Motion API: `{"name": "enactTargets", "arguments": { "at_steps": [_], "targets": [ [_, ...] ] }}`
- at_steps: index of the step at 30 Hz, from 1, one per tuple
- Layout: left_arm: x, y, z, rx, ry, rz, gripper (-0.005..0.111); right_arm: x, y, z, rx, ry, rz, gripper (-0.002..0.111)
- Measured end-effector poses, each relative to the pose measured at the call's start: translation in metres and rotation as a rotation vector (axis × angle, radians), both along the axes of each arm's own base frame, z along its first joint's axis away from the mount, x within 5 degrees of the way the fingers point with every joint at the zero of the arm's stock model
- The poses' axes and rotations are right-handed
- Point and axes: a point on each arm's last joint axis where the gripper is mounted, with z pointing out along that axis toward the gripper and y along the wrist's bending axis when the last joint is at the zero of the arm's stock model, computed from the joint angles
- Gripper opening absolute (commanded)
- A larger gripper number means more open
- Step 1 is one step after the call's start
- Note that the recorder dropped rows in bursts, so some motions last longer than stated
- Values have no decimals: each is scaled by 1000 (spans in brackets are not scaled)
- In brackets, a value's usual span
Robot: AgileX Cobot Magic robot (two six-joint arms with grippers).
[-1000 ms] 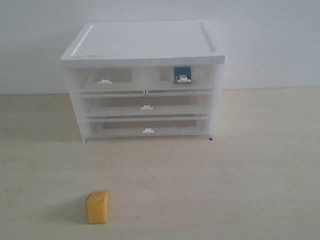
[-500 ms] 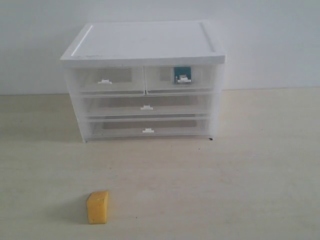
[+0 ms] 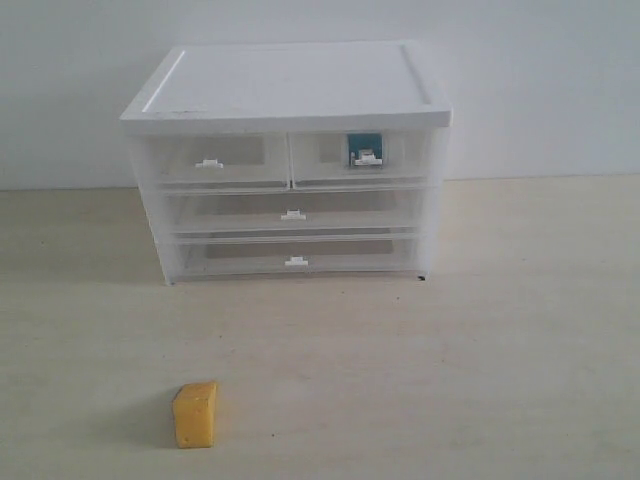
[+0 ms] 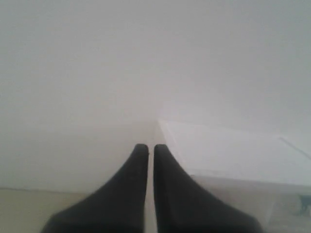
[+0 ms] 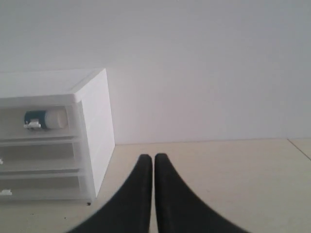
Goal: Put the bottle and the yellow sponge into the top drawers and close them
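The yellow sponge lies on the table near the front left, well clear of the cabinet. The bottle lies inside the shut top right drawer, its teal body and white cap seen through the clear plastic. The top left drawer is shut and looks empty. Neither gripper shows in the exterior view. My left gripper is shut with nothing between its fingers, held high beside the cabinet's white top. My right gripper is shut and empty, off to the cabinet's right side.
The white-topped cabinet stands at the back against a pale wall. Below the top drawers are two full-width drawers, both shut. Light wooden table stretches in front and to the right.
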Motion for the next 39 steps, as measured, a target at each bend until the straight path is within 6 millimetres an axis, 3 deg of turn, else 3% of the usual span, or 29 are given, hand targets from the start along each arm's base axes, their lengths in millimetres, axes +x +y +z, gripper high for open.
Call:
{"name": "enactTargets", "arguments": {
  "at_steps": [12, 24, 26, 28, 31, 34, 36, 39],
  "targets": [
    [69, -41, -53, 106, 224, -240, 4, 4, 0, -36, -41, 80, 0, 0],
    [120, -82, -79, 153, 289, -379, 5, 4, 0, -35, -39, 47, -1, 0],
    [126, -85, -84, 150, 297, -386, 13, 4, 0, -35, -39, 49, -1, 0],
    [132, -87, -90, 158, 304, -400, 28, 4, 0, -35, -39, 49, -1, 0],
    [140, -92, -100, 181, 309, -430, 67, 4, 0, -35, -39, 49, -1, 0],
    [145, -96, -111, 178, 313, -455, 94, 4, 0, -37, -39, 53, -1, 0],
    [147, -99, -117, 167, 303, -474, 98, 4, 0, -37, -39, 53, -1, 0],
    [150, -102, -124, 150, 289, -498, 92, 4, 0, -37, -39, 53, -1, 0]
  ]
}}
